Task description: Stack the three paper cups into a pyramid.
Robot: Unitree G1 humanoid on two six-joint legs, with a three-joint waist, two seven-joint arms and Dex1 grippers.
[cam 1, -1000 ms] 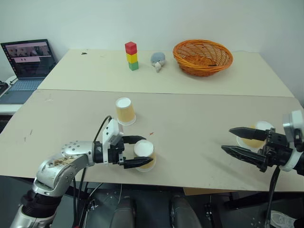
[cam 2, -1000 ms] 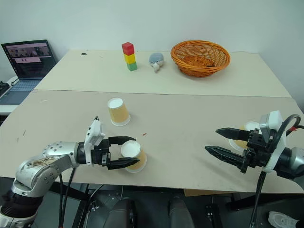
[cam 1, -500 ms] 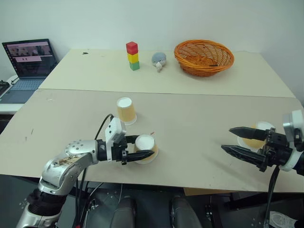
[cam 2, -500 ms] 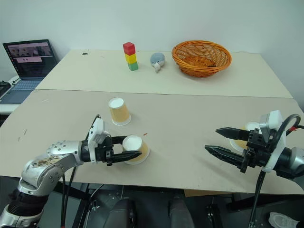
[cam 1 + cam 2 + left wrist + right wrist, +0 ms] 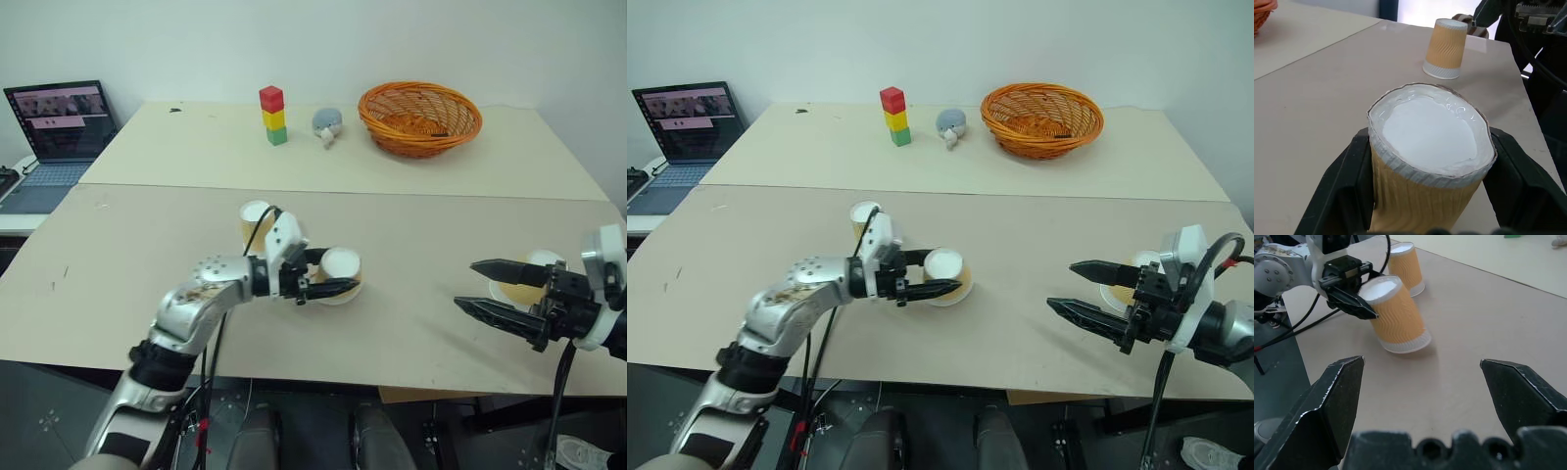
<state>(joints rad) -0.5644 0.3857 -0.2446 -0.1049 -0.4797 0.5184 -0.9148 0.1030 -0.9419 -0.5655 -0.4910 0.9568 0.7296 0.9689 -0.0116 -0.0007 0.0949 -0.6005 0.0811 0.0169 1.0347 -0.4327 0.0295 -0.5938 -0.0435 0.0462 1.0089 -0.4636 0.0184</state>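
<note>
Between left gripper (image 5: 331,273) fingers: tilted paper cup (image 5: 342,275), clamped | right gripper (image 5: 477,283): wide open, empty

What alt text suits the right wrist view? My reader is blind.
A black left gripper clamps a tilted tan ribbed paper cup on a beige table. A second tan cup stands upside down behind it; the open right gripper frames the foreground.

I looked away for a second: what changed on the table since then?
The left end effector closed on a paper cup and carried it right and away from the near edge, beside the second cup. The right end effector stayed open by the third cup.
</note>
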